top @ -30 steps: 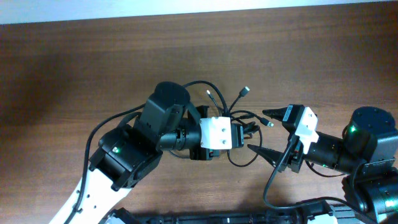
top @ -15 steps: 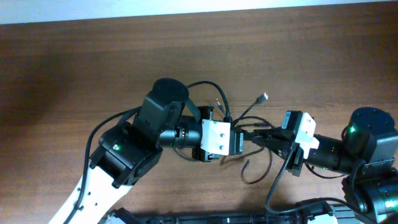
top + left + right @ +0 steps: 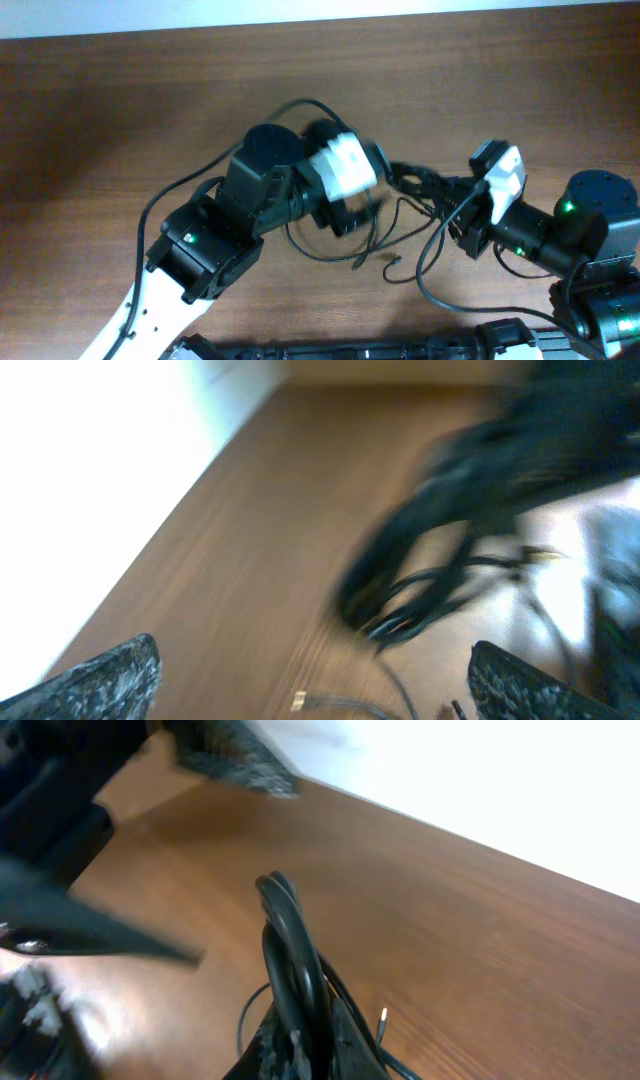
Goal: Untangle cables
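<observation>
The cables (image 3: 368, 238) are thin black cords that trail in loops on the wooden table between my two arms, with one plug end (image 3: 393, 262) lying loose. My right gripper (image 3: 415, 183) is shut on a doubled bundle of cable (image 3: 290, 950), which rises between its fingers in the right wrist view; a small plug tip (image 3: 382, 1016) shows beside it. My left gripper (image 3: 315, 690) is open wide and holds nothing. It is blurred by motion just left of the right gripper. Blurred cables (image 3: 420, 600) lie ahead of it and a plug (image 3: 300, 702) lies between its fingertips.
The left arm's dark body (image 3: 215, 245) fills the lower left of the brown table (image 3: 120, 110). The right arm's base (image 3: 590, 235) sits at the lower right. A pale wall edge (image 3: 320, 8) runs along the table's far side.
My left gripper let go of the cables, opened wide and swung toward the table's far side. My right gripper shut on the cables and hardly moved.
</observation>
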